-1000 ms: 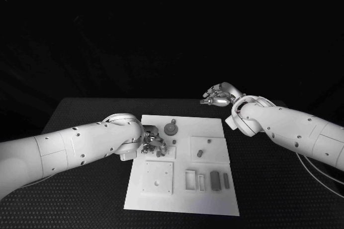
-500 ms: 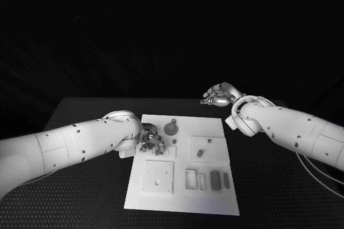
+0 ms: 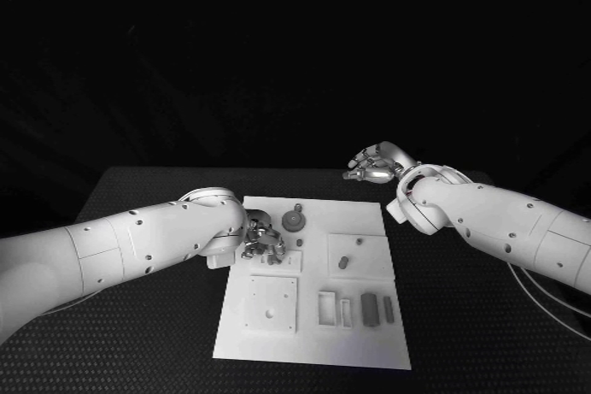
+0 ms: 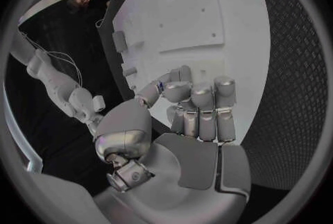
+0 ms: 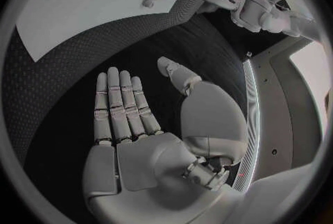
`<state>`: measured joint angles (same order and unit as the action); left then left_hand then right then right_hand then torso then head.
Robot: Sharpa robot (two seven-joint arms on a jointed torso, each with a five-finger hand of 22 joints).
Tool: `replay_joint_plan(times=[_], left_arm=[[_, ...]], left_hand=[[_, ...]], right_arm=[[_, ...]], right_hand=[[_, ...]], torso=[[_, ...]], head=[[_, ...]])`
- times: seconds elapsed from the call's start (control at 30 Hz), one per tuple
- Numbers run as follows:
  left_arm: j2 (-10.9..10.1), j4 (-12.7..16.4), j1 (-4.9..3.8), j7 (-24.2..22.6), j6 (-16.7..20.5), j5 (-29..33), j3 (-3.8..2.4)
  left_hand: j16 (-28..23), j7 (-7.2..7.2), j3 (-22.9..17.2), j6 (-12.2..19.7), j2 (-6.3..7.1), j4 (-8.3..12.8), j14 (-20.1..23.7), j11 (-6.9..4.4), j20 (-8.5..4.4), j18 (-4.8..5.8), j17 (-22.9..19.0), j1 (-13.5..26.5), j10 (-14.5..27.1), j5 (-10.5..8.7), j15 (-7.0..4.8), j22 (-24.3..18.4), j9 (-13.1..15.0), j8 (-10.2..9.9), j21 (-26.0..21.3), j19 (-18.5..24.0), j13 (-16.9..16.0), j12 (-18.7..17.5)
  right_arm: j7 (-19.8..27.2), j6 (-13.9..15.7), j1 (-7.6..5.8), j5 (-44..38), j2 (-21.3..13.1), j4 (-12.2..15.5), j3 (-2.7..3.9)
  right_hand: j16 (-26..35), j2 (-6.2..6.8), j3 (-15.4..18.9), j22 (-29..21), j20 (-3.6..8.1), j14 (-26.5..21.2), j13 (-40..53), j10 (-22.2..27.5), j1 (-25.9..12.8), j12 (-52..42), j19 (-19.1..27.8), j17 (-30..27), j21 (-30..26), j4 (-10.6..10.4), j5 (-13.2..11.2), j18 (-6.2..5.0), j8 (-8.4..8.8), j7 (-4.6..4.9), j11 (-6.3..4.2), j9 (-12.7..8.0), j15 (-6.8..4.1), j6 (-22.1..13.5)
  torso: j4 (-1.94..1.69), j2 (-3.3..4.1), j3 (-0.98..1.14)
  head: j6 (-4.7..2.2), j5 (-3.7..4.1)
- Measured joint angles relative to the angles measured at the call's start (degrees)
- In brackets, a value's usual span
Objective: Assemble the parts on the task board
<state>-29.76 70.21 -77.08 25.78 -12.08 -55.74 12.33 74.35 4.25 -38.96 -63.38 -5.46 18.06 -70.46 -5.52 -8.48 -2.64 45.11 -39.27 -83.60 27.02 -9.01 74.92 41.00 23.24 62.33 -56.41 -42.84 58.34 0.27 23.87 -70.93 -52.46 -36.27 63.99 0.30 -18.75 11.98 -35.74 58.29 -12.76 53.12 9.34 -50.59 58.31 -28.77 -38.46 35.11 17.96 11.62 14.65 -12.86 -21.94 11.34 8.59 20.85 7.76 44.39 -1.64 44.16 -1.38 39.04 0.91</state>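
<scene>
The white task board (image 3: pixel 311 351) lies in the middle of the table. My left hand (image 3: pixel 260 239) hovers over the board's left edge, just beside a round grey part (image 3: pixel 295 220). Its fingers (image 4: pixel 200 103) are curled in and the thumb presses against one of them. A sliver of a small grey part (image 4: pixel 160 86) shows in that pinch; the rest of it is hidden. My right hand (image 3: pixel 376 165) hangs over the black table beyond the board's far right corner, flat, fingers (image 5: pixel 119 106) apart, holding nothing.
On the board lie a short peg (image 3: pixel 343 261) on a raised square (image 3: pixel 365 247), a square plate (image 3: pixel 272 304) with a hole, a slotted frame (image 3: pixel 328 309) and two dark bars (image 3: pixel 368 308). Black table (image 3: pixel 480 326) surrounds the board.
My left hand has barely moved at the board's left edge. The right arm has stayed still.
</scene>
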Motion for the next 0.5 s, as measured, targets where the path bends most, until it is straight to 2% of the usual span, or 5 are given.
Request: replay_joint_plan(times=[0.5], left_arm=[[0.1,-0.2,-0.02,0.0,-0.1,-0.5,-0.04]], left_hand=[[0.0,0.00,0.0,0.0,0.07,0.0,-0.1,0.00,0.00,0.00,-0.1,-0.1,0.0,-0.01,0.10,0.0,0.0,0.1,0.0,0.0,0.1,0.0]], right_arm=[[0.0,0.0,0.01,0.0,0.0,0.0,0.00]], right_hand=[[0.0,0.00,0.2,0.0,0.00,0.0,-0.1,0.0,0.0,0.0,0.0,0.0,0.0,0.2,0.0,0.00,0.00,0.00,0.00,0.0,0.00,0.0]], torso=[[-0.03,-0.02,0.00]], head=[[-0.03,0.05]])
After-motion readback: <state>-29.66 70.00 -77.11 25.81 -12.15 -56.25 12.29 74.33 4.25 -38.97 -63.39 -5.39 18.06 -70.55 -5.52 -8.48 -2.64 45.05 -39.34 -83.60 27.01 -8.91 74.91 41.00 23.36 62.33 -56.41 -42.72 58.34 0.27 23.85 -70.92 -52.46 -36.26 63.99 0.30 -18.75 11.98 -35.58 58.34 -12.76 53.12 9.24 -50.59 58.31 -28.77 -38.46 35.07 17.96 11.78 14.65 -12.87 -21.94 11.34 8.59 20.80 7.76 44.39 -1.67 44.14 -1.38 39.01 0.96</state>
